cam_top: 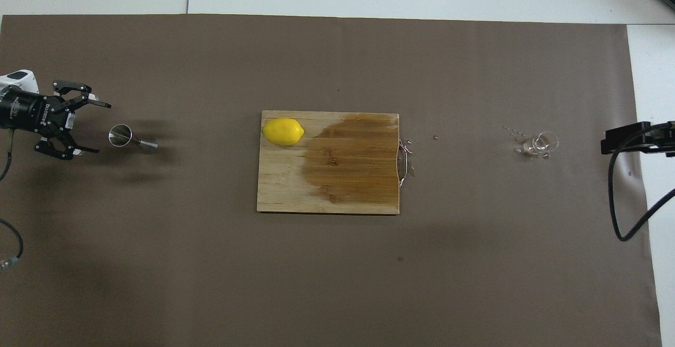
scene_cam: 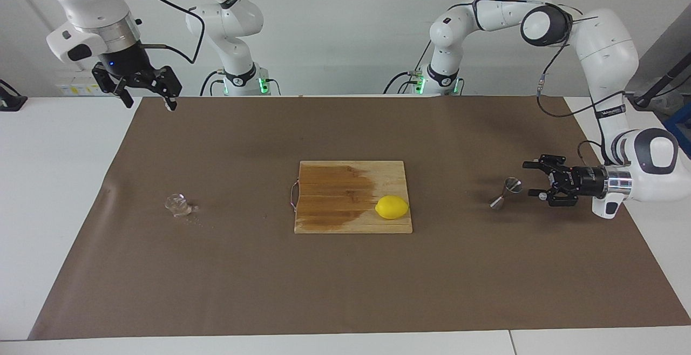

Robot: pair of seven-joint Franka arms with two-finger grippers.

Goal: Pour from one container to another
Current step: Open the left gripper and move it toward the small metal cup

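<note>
The metal jigger (scene_cam: 504, 193) (cam_top: 132, 140) stands on the brown mat toward the left arm's end of the table, wide mouth up. My left gripper (scene_cam: 529, 179) (cam_top: 102, 128) is low over the mat beside it. The gripper lies level and open, its fingertips pointing at the jigger and just short of it. The small clear glass cup (scene_cam: 177, 204) (cam_top: 540, 144) sits toward the right arm's end with droplets around it. My right gripper (scene_cam: 150, 102) waits open, high over the mat toward the right arm's end, holding nothing.
A wooden cutting board (scene_cam: 334, 220) (cam_top: 285, 189) with a dark wet patch lies mid-table. A yellow lemon (scene_cam: 392, 207) (cam_top: 283, 131) rests on its corner toward the left arm's end. The brown mat (scene_cam: 345, 290) covers most of the white table.
</note>
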